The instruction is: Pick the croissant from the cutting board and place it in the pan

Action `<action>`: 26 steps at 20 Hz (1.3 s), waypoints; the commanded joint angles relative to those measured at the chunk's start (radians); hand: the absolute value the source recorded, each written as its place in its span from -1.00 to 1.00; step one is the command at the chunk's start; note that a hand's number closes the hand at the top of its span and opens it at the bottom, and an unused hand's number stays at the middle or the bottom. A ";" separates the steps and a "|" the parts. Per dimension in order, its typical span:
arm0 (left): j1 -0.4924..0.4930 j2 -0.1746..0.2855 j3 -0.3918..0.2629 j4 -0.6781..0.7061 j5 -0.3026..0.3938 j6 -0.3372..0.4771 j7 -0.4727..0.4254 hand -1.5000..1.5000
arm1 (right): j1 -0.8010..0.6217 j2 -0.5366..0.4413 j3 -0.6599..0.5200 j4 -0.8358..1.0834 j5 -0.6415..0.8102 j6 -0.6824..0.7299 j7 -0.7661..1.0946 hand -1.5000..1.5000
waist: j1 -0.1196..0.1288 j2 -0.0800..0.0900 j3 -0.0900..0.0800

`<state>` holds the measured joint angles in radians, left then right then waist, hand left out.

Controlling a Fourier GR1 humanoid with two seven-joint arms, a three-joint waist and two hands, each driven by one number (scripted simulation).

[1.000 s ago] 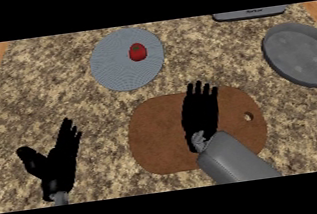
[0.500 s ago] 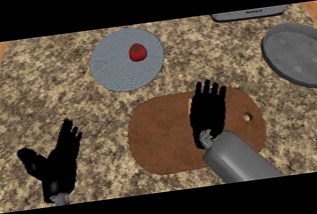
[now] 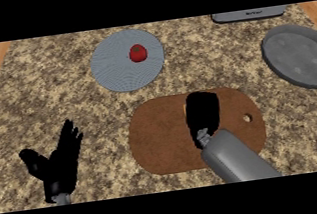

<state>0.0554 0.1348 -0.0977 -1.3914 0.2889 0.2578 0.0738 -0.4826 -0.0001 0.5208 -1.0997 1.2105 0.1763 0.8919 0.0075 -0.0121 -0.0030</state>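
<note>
The brown cutting board (image 3: 162, 139) lies in the middle of the counter. My right hand (image 3: 204, 112) is over its upper middle, fingers curled downward onto the croissant (image 3: 185, 108). Only a thin tan sliver of the croissant shows at the hand's left edge; the rest is hidden. The grey pan (image 3: 302, 54) sits at the right, its handle running toward the lower right edge, and nothing lies in it. My left hand (image 3: 57, 160) rests open at the lower left with its fingers up, away from the board.
A grey round plate (image 3: 116, 71) with a small red item (image 3: 137, 53) on it lies behind the board to the left. A dark flat object (image 3: 248, 14) sits at the counter's back edge. Wood strips flank the speckled countertop.
My right hand moved slightly right over the board and its straight fingers have curled down onto the croissant. The left hand has not moved.
</note>
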 commanded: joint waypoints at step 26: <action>0.012 -0.005 0.037 -0.040 -0.005 -0.007 0.027 0.00 | 0.496 -0.508 -0.296 -0.906 -0.384 -0.268 -0.725 1.00 | -0.024 0.009 0.003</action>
<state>0.0884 0.1367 -0.0616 -1.4355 0.2815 0.2546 0.0942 -0.0029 -0.4916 0.3309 -1.8909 0.9075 -0.0915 0.1572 -0.0279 -0.0073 -0.0003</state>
